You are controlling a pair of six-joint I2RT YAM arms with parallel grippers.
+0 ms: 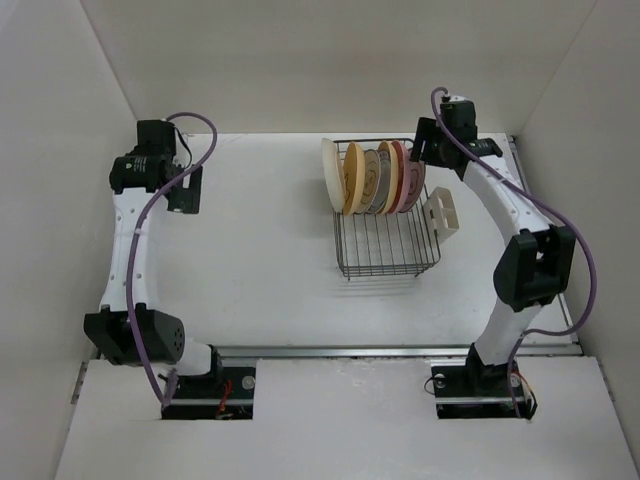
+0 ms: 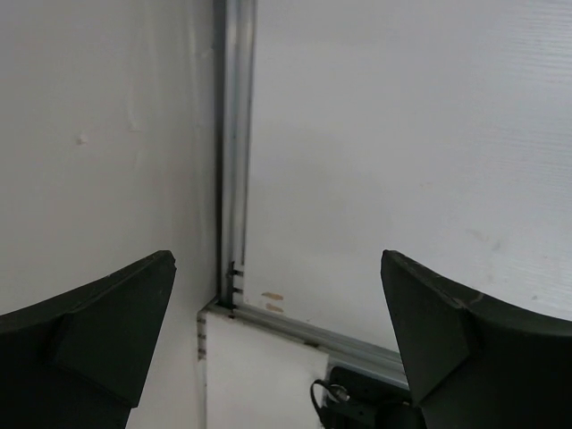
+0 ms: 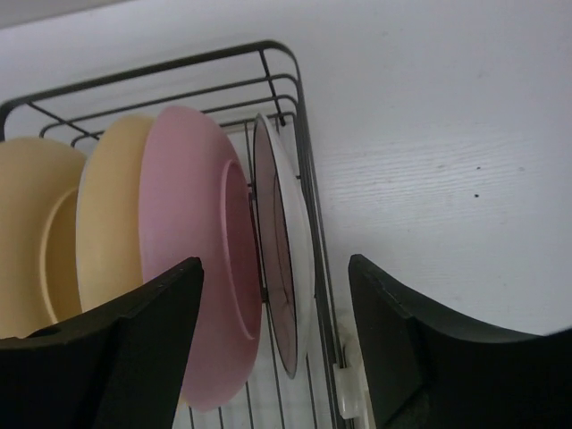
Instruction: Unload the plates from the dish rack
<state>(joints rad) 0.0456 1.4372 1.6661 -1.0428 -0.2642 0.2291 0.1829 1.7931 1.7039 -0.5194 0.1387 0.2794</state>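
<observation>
left fingers (image 2: 89,331) spread wide | right fingers (image 3: 116,357) spread wide

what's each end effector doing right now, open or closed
Left end effector: open, holding nothing.
Right end effector: open, holding nothing.

Round plates (image 1: 372,178) upright in a dark wire dish rack (image 1: 388,255).
Cream, yellow-orange, ringed white and pink, packed side by side at its far end.
</observation>
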